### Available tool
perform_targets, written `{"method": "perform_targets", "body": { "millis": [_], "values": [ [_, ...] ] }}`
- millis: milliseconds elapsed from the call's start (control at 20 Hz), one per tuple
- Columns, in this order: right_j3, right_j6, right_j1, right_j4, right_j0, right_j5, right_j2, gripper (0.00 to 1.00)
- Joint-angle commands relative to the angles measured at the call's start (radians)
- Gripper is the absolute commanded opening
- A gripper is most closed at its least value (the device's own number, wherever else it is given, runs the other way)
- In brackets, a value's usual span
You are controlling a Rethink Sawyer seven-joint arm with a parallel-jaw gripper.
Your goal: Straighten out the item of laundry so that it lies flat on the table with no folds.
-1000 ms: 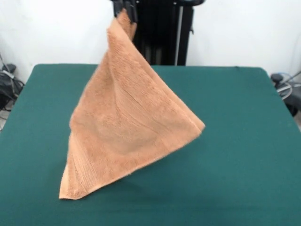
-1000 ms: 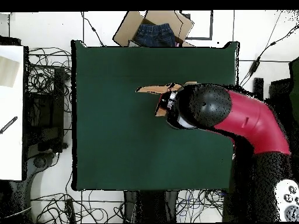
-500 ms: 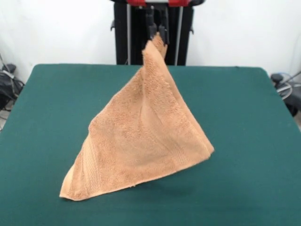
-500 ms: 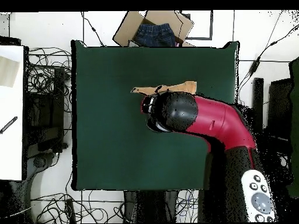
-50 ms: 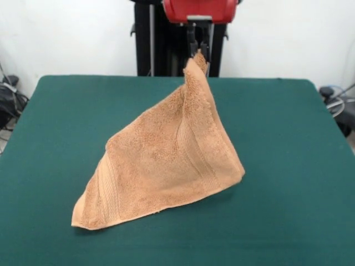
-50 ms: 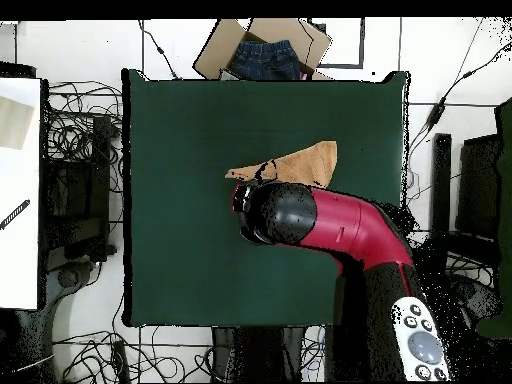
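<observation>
Towel point(image 5: 166, 166), pinched by one corner in the closed pincer point(image 5: 198, 51) above the middle of the tabletop point(image 5: 288, 166), hangs as a tent with its near-left corner resting down, so it is best dragged taut away from that corner and lowered slowly.

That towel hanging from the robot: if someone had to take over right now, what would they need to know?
Tool: shut on one corner of the towel, holding it up above the table.
Towel: hangs as a tent; its lower left corner rests on the green top, the rest drapes from the held corner.
Done: towel picked up by a corner.
Left: lay it down and spread it flat, no folds.
</observation>
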Motion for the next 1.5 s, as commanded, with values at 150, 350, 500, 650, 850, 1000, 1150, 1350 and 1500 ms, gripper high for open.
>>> {"method": "perform_targets", "body": {
  "millis": [150,350,500,650,850,1000,1150,1350,1500],
  "values": [
    [0.118,0.215,0.059,-0.013,0.040,-0.155,-0.064,0.00],
    [0.110,0.208,0.061,-0.020,0.062,-0.179,-0.088,1.00],
    [0.099,0.232,0.062,-0.031,0.089,-0.186,-0.115,1.00],
    [0.103,0.243,0.061,-0.018,0.110,-0.200,-0.134,1.00],
    [0.102,0.247,0.063,-0.006,0.136,-0.213,-0.160,1.00],
    [0.110,0.260,0.063,0.018,0.149,-0.220,-0.171,1.00],
    [0.131,0.268,0.061,0.051,0.147,-0.252,-0.165,1.00],
    [0.158,0.289,0.046,0.074,0.161,-0.258,-0.176,1.00],
    [0.174,0.321,0.044,0.095,0.191,-0.269,-0.191,1.00]
  ]
}}
